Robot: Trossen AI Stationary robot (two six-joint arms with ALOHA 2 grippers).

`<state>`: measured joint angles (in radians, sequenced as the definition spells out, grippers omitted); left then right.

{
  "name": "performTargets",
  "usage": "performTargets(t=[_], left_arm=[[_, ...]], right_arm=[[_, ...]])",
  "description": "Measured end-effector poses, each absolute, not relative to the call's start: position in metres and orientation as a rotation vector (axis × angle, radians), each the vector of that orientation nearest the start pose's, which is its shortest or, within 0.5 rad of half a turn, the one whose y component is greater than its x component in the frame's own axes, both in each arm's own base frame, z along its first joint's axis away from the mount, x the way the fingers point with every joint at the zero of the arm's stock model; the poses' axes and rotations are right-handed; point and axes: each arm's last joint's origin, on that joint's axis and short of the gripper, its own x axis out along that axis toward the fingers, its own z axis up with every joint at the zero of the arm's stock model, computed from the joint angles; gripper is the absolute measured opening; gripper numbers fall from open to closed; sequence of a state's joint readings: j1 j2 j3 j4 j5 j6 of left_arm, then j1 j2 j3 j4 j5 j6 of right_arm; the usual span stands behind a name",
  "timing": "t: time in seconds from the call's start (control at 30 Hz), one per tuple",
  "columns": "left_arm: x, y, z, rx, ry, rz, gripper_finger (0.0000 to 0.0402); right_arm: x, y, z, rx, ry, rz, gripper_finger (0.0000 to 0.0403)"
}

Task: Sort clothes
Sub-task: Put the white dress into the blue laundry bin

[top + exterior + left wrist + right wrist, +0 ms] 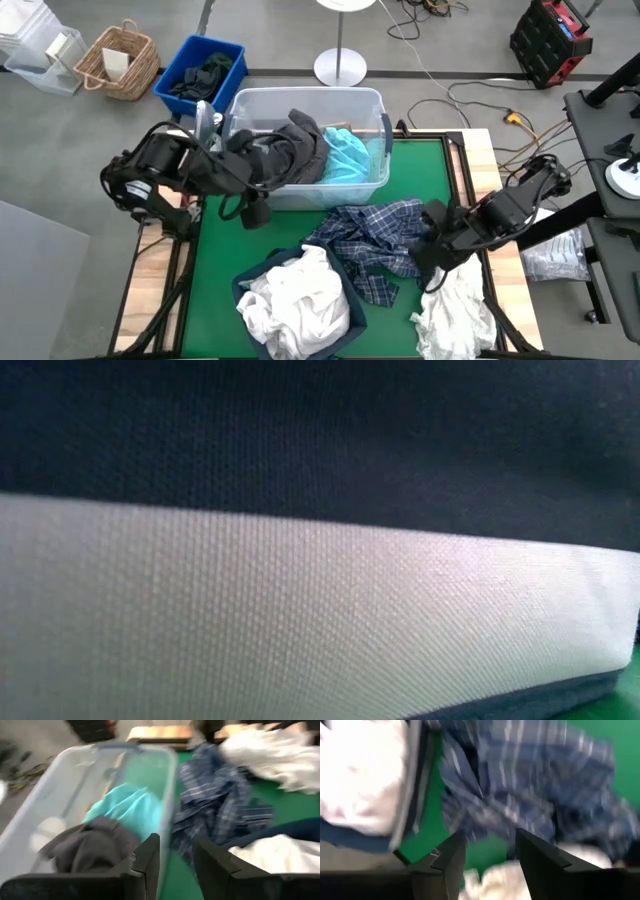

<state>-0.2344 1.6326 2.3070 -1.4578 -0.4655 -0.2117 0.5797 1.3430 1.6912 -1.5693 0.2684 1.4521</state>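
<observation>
A clear plastic tub point(375, 105) at the table's far middle holds a dark grey garment point(295, 150) and a teal garment point(350, 155); both also show in the left wrist view, the grey one point(92, 845) and the teal one point(130, 805). A blue-and-white plaid shirt point(385, 235) lies spread on the green mat. A navy fabric bin point(345, 275) at the near edge holds white garments point(295, 300). Another white garment point(455, 310) lies at the near right. My left gripper point(255, 210) is open and empty just outside the tub's near wall point(167, 810). My right gripper point(425, 255) is open and empty over the mat, between the plaid shirt point(530, 775) and the white garment point(495, 880).
The navy bin's wall point(320, 440) with its white band fills the low view. Off the table's far left stand a blue crate point(225, 50) with dark clothes and a wicker basket point(120, 60). Bare green mat point(215, 260) lies at the near left.
</observation>
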Motion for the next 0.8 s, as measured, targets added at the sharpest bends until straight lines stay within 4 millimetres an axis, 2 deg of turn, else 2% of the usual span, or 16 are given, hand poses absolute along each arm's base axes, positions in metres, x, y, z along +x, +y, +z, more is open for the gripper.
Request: performTargets(t=[0.23, 0.4, 0.63, 0.8], left_arm=[[0.232, -0.039, 0.502, 0.035, 0.726, 0.459, 0.0096], [0.222, -0.037, 0.507, 0.011, 0.7, 0.467, 0.0096], [0.221, -0.036, 0.504, 0.028, 0.705, 0.49, 0.0096], [0.226, -0.037, 0.497, 0.044, 0.735, 0.494, 0.0096]], right_arm=[[0.174, 0.114, 0.368, 0.847, 1.315, -0.624, 0.0201], [0.171, 0.117, 0.334, 0.85, 1.487, -0.72, 0.0224], [0.158, 0.118, 0.29, 0.828, 1.727, -0.844, 0.0247], [0.151, 0.116, 0.268, 0.81, 1.807, -0.907, 0.0255]])
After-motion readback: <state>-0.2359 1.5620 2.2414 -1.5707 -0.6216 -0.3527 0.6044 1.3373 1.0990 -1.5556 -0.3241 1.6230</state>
